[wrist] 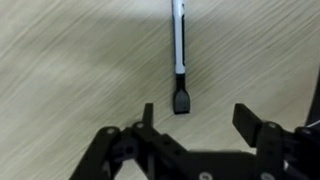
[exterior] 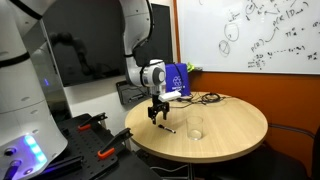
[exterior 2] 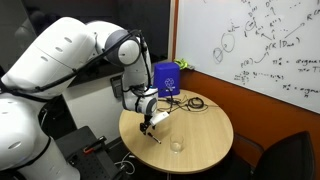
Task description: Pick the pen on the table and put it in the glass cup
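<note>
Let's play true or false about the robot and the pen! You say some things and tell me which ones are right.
1. The pen lies flat on the table. True.
2. The end effector is squeezing the pen. False: it is open, and the pen lies just ahead of its fingers.
3. The pen is inside the glass cup. False: the pen lies on the table, apart from the cup.
4. A blue box stands at the back of the table. True.

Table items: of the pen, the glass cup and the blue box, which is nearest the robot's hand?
The pen, lying flat right by the open hand; the glass cup and blue box stand farther away.
</note>
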Robot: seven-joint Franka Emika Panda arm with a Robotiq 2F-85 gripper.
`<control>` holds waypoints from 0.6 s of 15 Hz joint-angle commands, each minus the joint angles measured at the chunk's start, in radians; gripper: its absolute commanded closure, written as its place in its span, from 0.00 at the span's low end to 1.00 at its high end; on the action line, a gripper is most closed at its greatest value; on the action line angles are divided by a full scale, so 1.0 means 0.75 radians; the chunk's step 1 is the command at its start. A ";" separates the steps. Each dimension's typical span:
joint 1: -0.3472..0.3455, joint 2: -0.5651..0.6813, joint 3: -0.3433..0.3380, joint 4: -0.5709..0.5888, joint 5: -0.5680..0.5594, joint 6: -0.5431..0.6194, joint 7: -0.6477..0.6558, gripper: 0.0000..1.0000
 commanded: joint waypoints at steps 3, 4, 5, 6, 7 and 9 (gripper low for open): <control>-0.031 0.085 0.026 0.073 -0.003 0.010 -0.036 0.45; -0.037 0.097 0.030 0.085 -0.001 0.007 -0.038 0.50; -0.039 0.108 0.030 0.096 -0.001 0.005 -0.041 0.61; -0.042 0.118 0.029 0.105 0.000 0.001 -0.038 0.70; -0.046 0.124 0.031 0.112 0.001 0.001 -0.039 0.81; -0.057 0.128 0.037 0.119 -0.001 0.004 -0.047 0.96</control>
